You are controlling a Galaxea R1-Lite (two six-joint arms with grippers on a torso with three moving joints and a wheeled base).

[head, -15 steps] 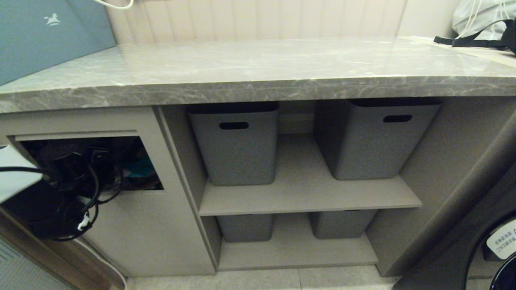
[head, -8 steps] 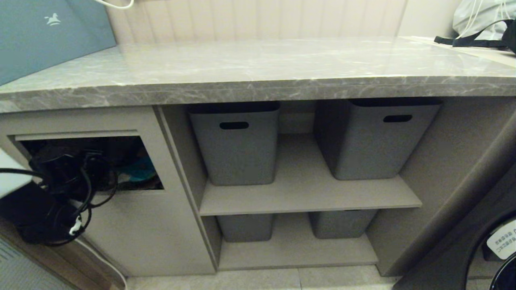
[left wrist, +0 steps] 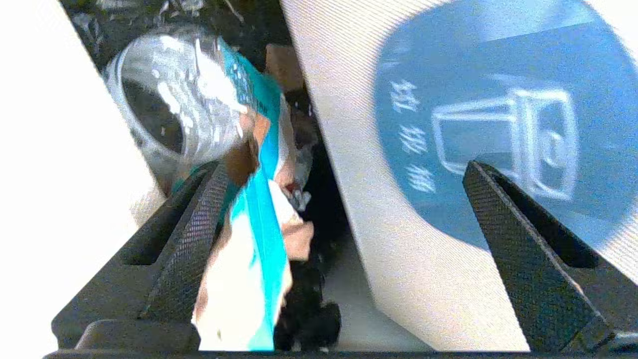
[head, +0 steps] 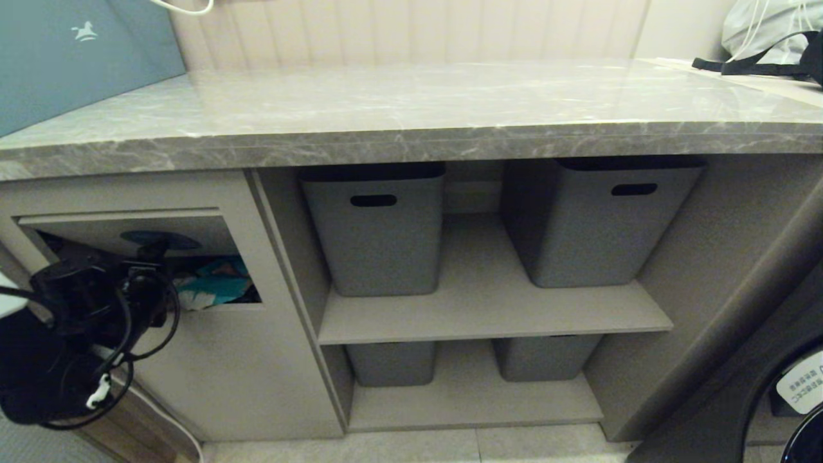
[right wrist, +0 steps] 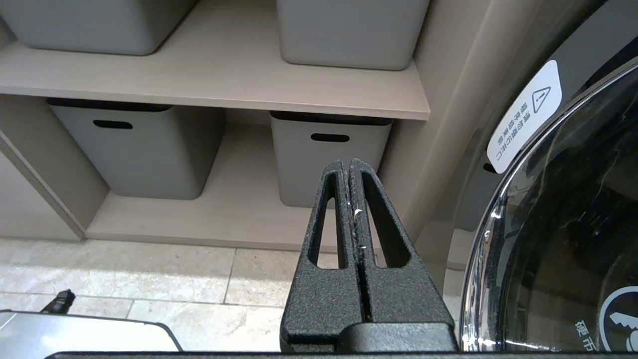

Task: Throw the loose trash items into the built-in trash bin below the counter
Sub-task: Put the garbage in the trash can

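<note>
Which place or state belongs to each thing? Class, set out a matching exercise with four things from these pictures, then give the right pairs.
Things:
1. left gripper
2. right gripper
3. teal packet
4. blue-grey bag

Places or states:
A. standing on the counter, at its left end
B. fingers shut, pointing at the lower shelf tubs
C. lying inside the trash bin opening
D. fingers open, at the bin flap

Pairs: 1-D, 2-B, 3-C, 4-A

Left pincer (head: 151, 254) at bin flap (head: 128, 226), teal trash (head: 215, 286) inside opening, marble counter (head: 411, 122) above
</note>
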